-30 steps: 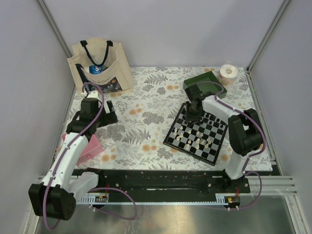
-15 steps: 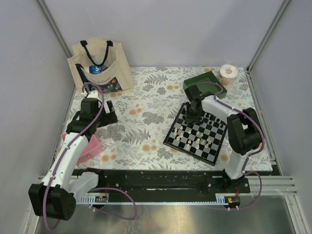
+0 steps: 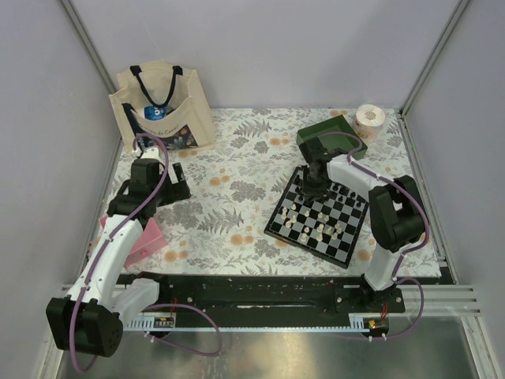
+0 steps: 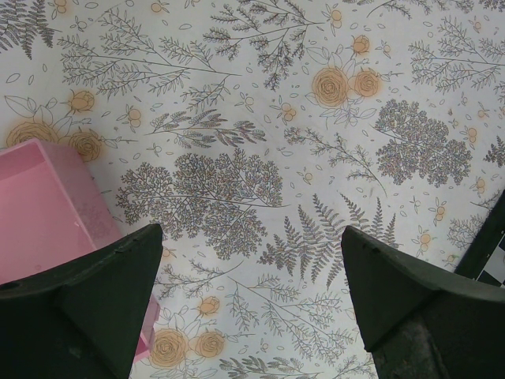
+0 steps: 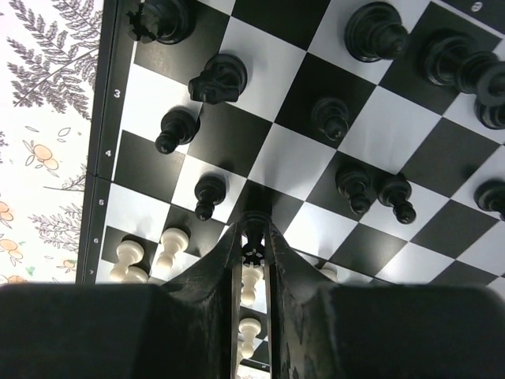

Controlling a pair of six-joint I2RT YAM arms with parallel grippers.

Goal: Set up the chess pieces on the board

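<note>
The checkered board (image 3: 352,240) lies at the right of the table and fills the right wrist view (image 5: 371,138). Black chess pieces (image 5: 217,79) stand scattered on its squares, and cream-white ones (image 5: 173,241) stand near its numbered edge. My right gripper (image 3: 314,188) hangs over the board's far left corner. In its wrist view this gripper (image 5: 252,234) is shut on a small black piece with a crown-like top (image 5: 252,254), whose base is on or just above a dark square. My left gripper (image 3: 177,183) is open over the floral tablecloth (image 4: 251,237), holding nothing.
A pink box (image 3: 146,241) lies beside the left arm and shows at the left of the left wrist view (image 4: 47,205). A cloth tote bag (image 3: 162,110) stands at the back left. A green tray (image 3: 327,130) and a tape roll (image 3: 369,118) sit behind the board.
</note>
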